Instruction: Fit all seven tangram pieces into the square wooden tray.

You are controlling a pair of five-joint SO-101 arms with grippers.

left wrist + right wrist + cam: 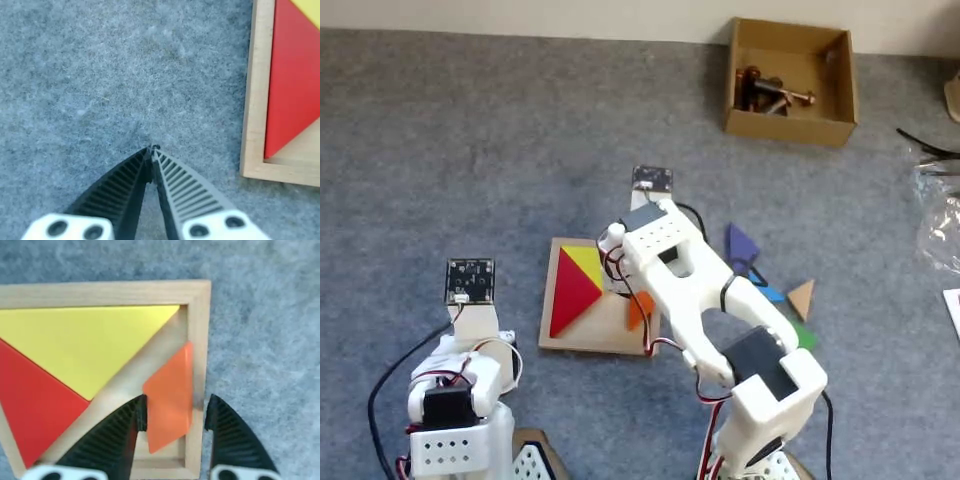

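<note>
The square wooden tray (595,344) lies at the table's middle with a red triangle (570,292) and a yellow triangle (586,262) in it. In the right wrist view my right gripper (177,402) stands open over the tray's corner, its fingers on either side of an orange piece (170,400) that leans by the rim (197,295). One finger touches the piece; the other stands apart. My left gripper (152,149) is shut with nothing in it, over bare carpet beside the tray's rim (255,100). Purple (740,243), blue (771,293), tan (802,297) and green (806,337) pieces lie right of the tray.
A cardboard box (790,80) with metal parts stands at the back right. Clear plastic and cables lie at the right edge (940,220). Grey carpet covers the table, with open room to the left and behind the tray.
</note>
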